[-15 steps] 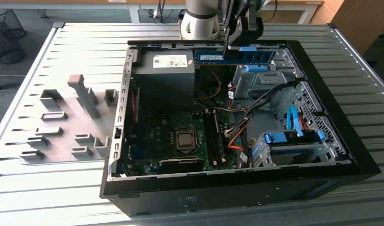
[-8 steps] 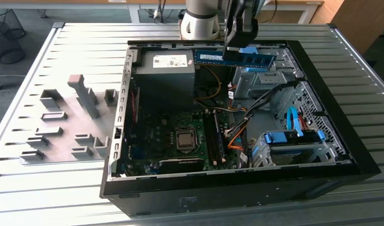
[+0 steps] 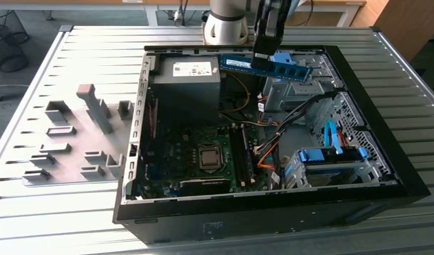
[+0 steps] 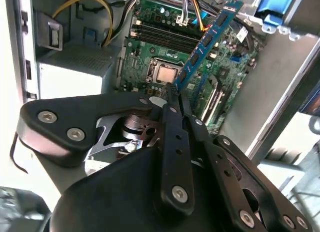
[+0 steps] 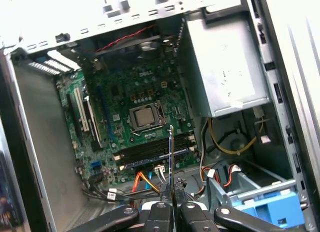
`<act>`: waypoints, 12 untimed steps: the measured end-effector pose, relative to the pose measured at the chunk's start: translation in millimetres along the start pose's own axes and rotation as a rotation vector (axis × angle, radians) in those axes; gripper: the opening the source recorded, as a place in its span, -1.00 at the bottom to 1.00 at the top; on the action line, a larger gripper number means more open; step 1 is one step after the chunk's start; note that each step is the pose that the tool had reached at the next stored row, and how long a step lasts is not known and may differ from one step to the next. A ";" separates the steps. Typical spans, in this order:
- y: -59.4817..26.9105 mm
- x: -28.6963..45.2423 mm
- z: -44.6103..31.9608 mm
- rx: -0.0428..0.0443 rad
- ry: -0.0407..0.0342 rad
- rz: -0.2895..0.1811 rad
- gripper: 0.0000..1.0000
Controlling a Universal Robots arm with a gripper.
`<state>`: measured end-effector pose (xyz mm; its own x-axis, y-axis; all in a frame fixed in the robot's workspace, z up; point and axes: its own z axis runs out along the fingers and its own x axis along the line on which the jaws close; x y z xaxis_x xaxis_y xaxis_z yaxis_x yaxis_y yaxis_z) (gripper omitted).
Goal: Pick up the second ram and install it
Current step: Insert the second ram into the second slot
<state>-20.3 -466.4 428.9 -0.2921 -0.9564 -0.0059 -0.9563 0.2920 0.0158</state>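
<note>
The second ram [image 3: 268, 67], a long blue stick with black chips, hangs in the air above the far end of the open computer case [image 3: 387, 175]. My gripper [image 3: 263, 56] is shut on it from above, near its middle. In the second wrist view the second ram [image 4: 207, 39] juts out from the gripper [image 4: 176, 94] over the green motherboard [image 4: 150, 51]. In the first wrist view the second ram [image 5: 171, 157] appears edge-on above the gripper [image 5: 172, 202], crossing the black memory slots [image 5: 150, 152] beside the processor socket [image 5: 146, 117].
The power supply [image 3: 185, 79] fills the case's far corner on the exterior view's left. Drive cages with blue clips [image 3: 331, 155] and orange cables [image 3: 268, 154] crowd the exterior view's right. Grey fixture blocks [image 3: 75, 138] stand on the slatted table left of the case.
</note>
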 end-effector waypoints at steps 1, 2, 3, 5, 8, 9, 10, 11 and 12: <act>0.0 0.0 0.2 0.0001 -0.0004 0.020 -0.73; 0.0 0.0 0.4 0.0003 -0.0006 0.038 -0.73; 0.0 0.0 0.7 0.0004 -0.0010 0.056 -0.73; -0.1 0.0 1.1 0.0006 -0.0015 0.091 -0.73; 0.0 0.0 1.5 0.0009 -0.0021 0.145 -0.73; -0.1 0.0 1.6 0.0010 -0.0024 0.162 -0.73; -0.1 0.0 1.6 0.0011 -0.0026 0.177 -0.73; 0.0 0.0 1.7 0.0012 -0.0029 0.189 -0.73; 0.0 0.0 1.7 0.0012 -0.0030 0.196 -0.73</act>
<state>-20.2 -466.4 427.2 -0.4726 -0.8813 -0.0057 -0.8812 0.4725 0.0157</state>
